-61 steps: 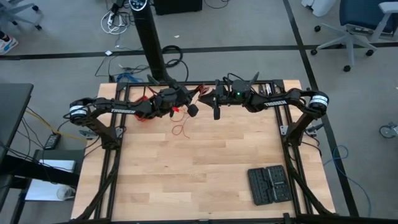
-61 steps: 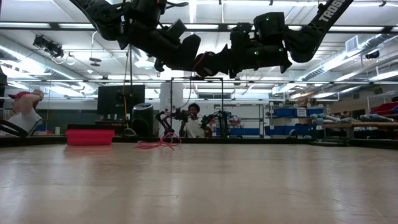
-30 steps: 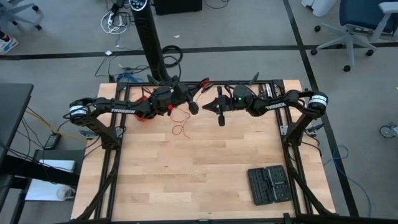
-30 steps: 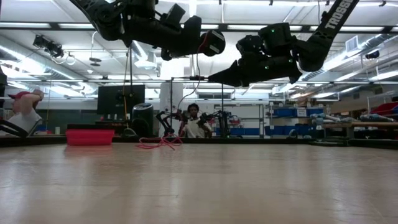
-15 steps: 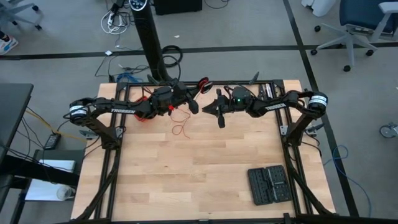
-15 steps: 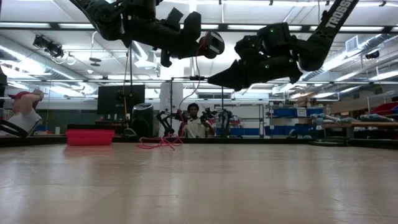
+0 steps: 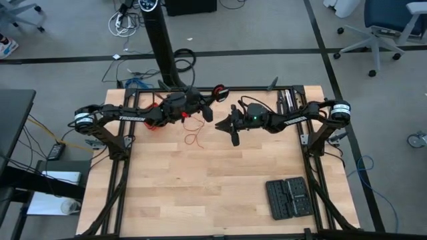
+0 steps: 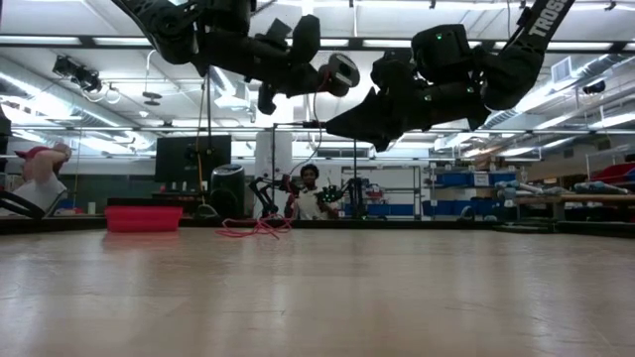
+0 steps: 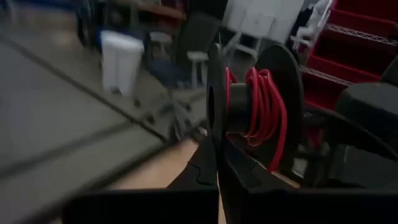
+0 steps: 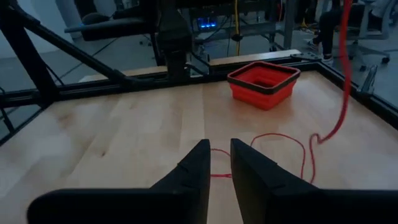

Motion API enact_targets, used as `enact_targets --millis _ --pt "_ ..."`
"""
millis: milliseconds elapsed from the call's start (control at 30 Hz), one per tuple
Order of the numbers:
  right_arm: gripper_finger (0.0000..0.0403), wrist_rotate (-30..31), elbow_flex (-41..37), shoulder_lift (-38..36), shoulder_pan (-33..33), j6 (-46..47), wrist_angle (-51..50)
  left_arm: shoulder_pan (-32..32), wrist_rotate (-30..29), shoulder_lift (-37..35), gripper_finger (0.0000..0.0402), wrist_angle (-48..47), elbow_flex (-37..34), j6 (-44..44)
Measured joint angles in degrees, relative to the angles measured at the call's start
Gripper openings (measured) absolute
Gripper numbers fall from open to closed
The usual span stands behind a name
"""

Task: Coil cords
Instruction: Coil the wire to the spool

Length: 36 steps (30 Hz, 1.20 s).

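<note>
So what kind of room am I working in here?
Likely a robotics lab or workshop: a wooden table in a metal frame, office chairs on a grey floor, and another robot rig with a person behind it.

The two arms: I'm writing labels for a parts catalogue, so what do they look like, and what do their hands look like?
Both arms are dark, near-black jointed links. The left arm and right arm carry white lettering along the forearm and a pale band at the shoulder joint. A small green light glows on the right wrist housing. The right hand has two flat, dark, wedge-shaped fingers; the left hand has similar dark fingers.
</note>
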Motion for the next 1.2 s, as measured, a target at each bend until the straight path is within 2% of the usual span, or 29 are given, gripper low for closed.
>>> enact_targets --millis 167,400,567,767,900,1067,1200 --pt "0.0074 1.2 0.0 0.0 1.0 1.0 -0.5 0.5 3.0 0.0 0.0001 -8.4 2.5 -2.6" --pt "0.0077 1.0 0.0 0.0 0.9 2.0 0.6 0.4 3.2 0.0 0.0001 -8.9 5.0 -1.3" --pt "0.0076 3.3 0.0 0.5 1.3 1.8 5.2 0.3 3.4 0.0 0.0001 -6.7 5.0 1.8" --pt "0.0074 3.6 -0.3 9.1 1.2 2.0 19.6 0.3 4.4 0.0 0.0001 -1.9 5.0 4.8" --pt "0.0075 0.4 -0.3 12.5 -1.7 4.2 25.4 0.3 4.2 -0.9 0.0001 -1.9 5.0 6.4" --pt "0.0073 -5.5 -0.1 12.5 -5.4 6.0 26.0 0.3 4.0 -1.8 0.0001 -2.3 5.0 6.5" --pt "0.0073 -7.1 -0.1 12.4 -6.2 6.5 26.5 0.3 4.0 -1.9 0.0001 -3.0 5.0 6.9"
